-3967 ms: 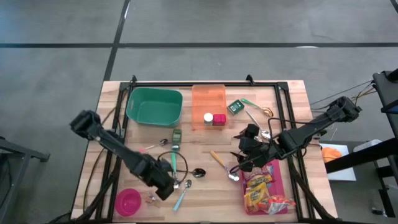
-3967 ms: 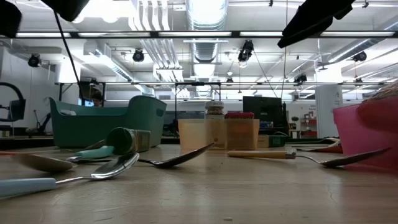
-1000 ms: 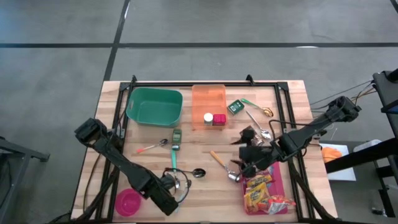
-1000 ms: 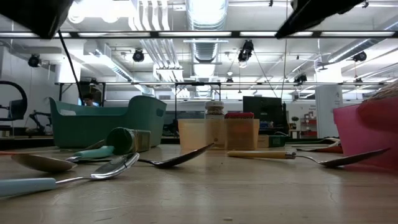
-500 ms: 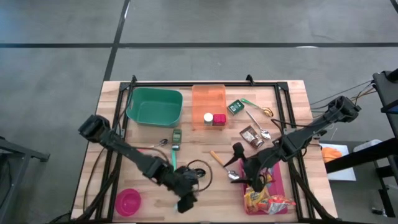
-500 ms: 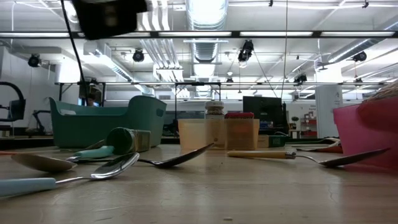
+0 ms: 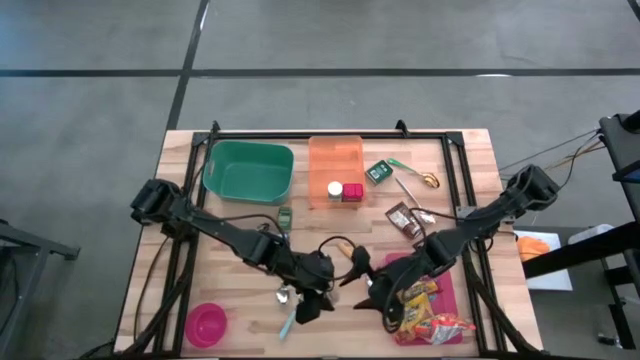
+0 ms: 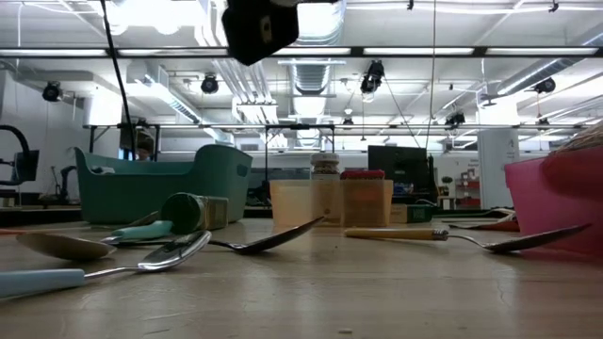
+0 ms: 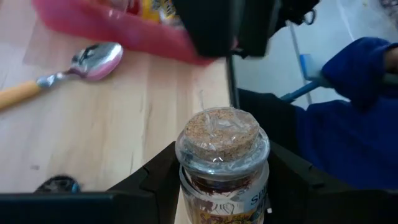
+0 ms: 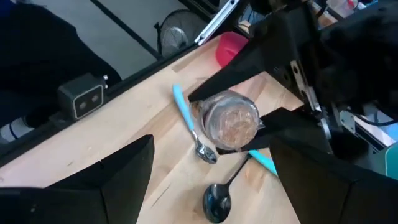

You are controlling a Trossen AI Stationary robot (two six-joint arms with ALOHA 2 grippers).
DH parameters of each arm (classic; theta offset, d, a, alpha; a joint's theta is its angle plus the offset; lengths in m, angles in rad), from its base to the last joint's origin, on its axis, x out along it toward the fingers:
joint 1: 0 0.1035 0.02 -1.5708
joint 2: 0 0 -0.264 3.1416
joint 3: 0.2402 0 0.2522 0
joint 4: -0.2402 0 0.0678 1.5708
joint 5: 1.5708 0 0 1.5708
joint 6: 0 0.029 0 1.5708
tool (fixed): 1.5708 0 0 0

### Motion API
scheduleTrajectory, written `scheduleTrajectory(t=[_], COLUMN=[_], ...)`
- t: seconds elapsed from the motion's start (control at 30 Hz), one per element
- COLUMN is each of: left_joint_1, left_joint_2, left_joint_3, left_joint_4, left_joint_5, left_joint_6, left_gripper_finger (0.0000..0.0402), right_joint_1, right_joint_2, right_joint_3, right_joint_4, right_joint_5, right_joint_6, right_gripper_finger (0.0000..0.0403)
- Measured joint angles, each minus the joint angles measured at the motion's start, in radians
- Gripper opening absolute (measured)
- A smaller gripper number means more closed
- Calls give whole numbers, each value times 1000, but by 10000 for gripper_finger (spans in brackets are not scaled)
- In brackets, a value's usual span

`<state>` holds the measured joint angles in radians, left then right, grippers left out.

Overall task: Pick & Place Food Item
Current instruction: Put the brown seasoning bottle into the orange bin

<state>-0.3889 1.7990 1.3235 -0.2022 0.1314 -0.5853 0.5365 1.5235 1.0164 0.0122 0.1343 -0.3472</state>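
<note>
Handover step, by the look of it. The left gripper (image 9: 221,186) holds a small clear glass spice jar with a cork-coloured top (image 9: 222,155); its two dark fingers (image 9: 155,180) are clamped on the jar's sides at a middling width, jar upright between them in its wrist view. In the high view that gripper (image 7: 322,290) sits above the near-centre of the wooden table (image 7: 180,190), over the loose spoons (image 7: 287,293).

The right gripper (image 7: 375,292) is just beside it, facing it, above the near edge of the pink plastic tray of snack packets (image 7: 446,298). Its fingers (image 10: 118,168) stand wide and empty; its wrist view looks straight at the jar (image 10: 231,121) held in the other arm's jaws, cork end toward the camera.

So the food item is airborne, in the left arm's grip, between the two grippers and not yet touched by the right.

Likely next move: the right closes the gap, brackets the jar's free end or body with its open fingers clear of the left's fingers, clamps, then the left releases. Needs the axes lined up; the jar is smooth glass and short, so little spare surface to grab. Drop target unclear: the orange translucent bin (image 7: 335,168) already holds two similar jars, so that is a plausible destination.
</note>
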Motion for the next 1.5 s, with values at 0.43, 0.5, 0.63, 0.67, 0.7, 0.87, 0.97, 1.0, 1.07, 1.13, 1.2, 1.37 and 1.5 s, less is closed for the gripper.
scheduleTrajectory(t=[0.43, 0.5, 0.63, 0.67, 0.7, 0.87, 0.97, 1.0, 1.07, 1.13, 1.2, 1.37, 1.5], left_joint_1=[1, 1, 1, 1, 0, 0, 0, 0, 0, 0, 0, 0, 0], left_joint_2=[-1, -1, -1, -1, -1, -1, -1, -1, -1, -1, -1, -1, -2], left_joint_3=[2, 1, 0, 0, 0, 0, 0, -1, -1, -1, -1, -1, 0], left_joint_4=[91, 92, 97, 98, 98, 101, 100, 98, 98, 98, 98, 99, 112], left_joint_5=[19, 19, 21, 21, 22, 22, 23, 24, 26, 26, 26, 25, 18], left_joint_6=[67, 74, 84, 85, 85, 88, 92, 92, 91, 91, 91, 80, 45], left_gripper_finger=[175, 175, 175, 175, 175, 175, 175, 175, 175, 175, 175, 196, 273], right_joint_1=[-2, -2, -3, -3, -3, -4, -3, -3, -3, -3, -3, -3, -2], right_joint_2=[144, 152, 157, 159, 159, 154, 154, 154, 154, 154, 154, 154, 154], right_joint_3=[172, 181, 190, 190, 189, 184, 184, 183, 183, 183, 183, 181, 179], right_joint_4=[-87, -95, -93, -91, -90, -89, -88, -88, -88, -89, -89, -88, -91], right_joint_5=[35, 33, 26, 25, 26, 24, 22, 20, 20, 19, 20, 21, 25], right_joint_6=[-62, -73, -78, -77, -77, -78, -90, -97, -99, -99, -99, -98, -83], right_gripper_finger=[317, 317, 312, 306, 297, 229, 187, 177, 170, 170, 170, 170, 170])
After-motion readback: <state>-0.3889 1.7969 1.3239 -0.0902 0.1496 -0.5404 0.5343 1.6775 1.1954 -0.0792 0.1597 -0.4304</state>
